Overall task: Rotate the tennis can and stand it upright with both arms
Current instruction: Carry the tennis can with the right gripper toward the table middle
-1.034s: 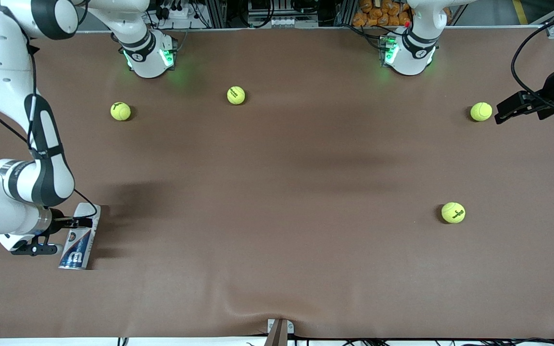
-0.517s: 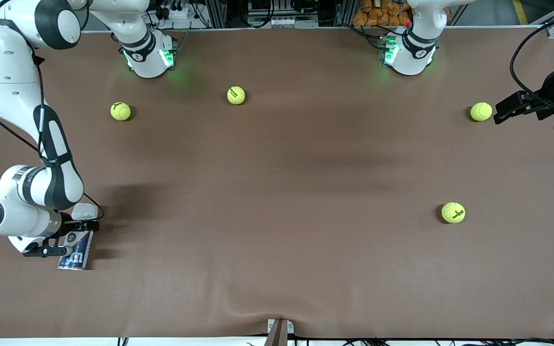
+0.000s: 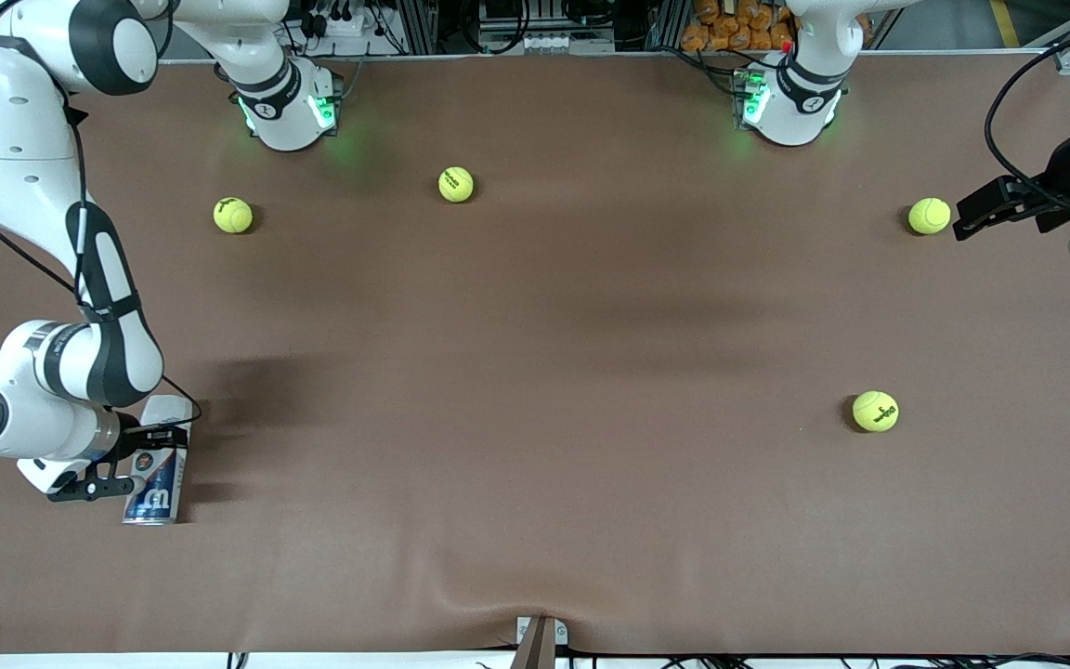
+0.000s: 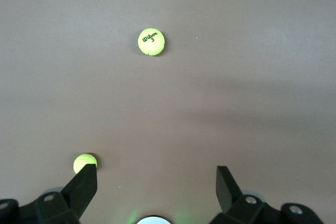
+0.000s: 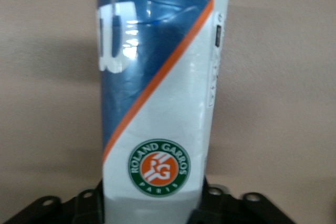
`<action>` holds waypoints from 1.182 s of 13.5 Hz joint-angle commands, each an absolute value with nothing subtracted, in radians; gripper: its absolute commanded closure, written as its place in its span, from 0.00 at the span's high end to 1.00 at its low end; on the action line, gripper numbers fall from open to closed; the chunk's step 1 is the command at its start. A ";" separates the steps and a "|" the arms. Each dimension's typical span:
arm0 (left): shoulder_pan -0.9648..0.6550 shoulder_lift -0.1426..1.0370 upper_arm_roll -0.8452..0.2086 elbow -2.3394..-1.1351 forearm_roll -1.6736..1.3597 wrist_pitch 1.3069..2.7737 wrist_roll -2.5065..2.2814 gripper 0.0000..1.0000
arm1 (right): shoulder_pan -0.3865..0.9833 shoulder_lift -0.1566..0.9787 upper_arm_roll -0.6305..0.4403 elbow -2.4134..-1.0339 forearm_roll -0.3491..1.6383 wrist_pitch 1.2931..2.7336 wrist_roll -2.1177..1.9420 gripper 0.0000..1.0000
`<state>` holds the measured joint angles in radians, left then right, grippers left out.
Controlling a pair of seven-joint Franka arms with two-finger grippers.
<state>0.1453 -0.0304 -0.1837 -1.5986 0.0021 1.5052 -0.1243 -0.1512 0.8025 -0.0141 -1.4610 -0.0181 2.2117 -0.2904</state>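
The tennis can (image 3: pixel 156 476) has a white and dark blue label and lies near the right arm's end of the table. Its silvery rim end points toward the front camera. My right gripper (image 3: pixel 133 459) is shut on the can near its white end, one finger on each side. In the right wrist view the can (image 5: pixel 157 93) fills the space between the jaws of the right gripper (image 5: pixel 152 205). My left gripper (image 3: pixel 962 216) is open and empty over the left arm's end of the table, beside a tennis ball (image 3: pixel 929 216). The left wrist view shows the left gripper (image 4: pixel 154 182) wide open.
Several yellow-green tennis balls lie on the brown table: one (image 3: pixel 233 215) and another (image 3: pixel 456 184) near the right arm's base, and one (image 3: pixel 875 411) nearer the front camera. The left wrist view shows two balls (image 4: pixel 151 41) (image 4: pixel 84 162). A bracket (image 3: pixel 540 636) sits at the front edge.
The right arm's wrist and elbow have shifted toward the table's middle. The can in its grip has turned a little. The left arm has hardly moved.
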 commanded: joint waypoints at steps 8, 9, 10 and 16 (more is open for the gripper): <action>0.150 -0.029 -0.193 -1.583 -0.018 1.506 -0.106 1.00 | -0.095 0.746 0.333 -1.447 -0.023 2.207 -0.673 0.68; 0.150 -0.029 -0.193 -1.585 -0.020 1.506 -0.106 1.00 | -0.060 0.749 0.360 -1.447 -0.023 2.210 -0.720 0.72; 0.150 -0.028 -0.193 -1.586 -0.020 1.506 -0.106 1.00 | -0.011 0.750 0.367 -1.447 -0.023 2.212 -0.757 0.73; 0.138 0.000 -0.193 -1.585 -0.028 1.505 -0.112 1.00 | 0.305 0.759 0.362 -1.471 -0.150 2.341 -0.818 0.72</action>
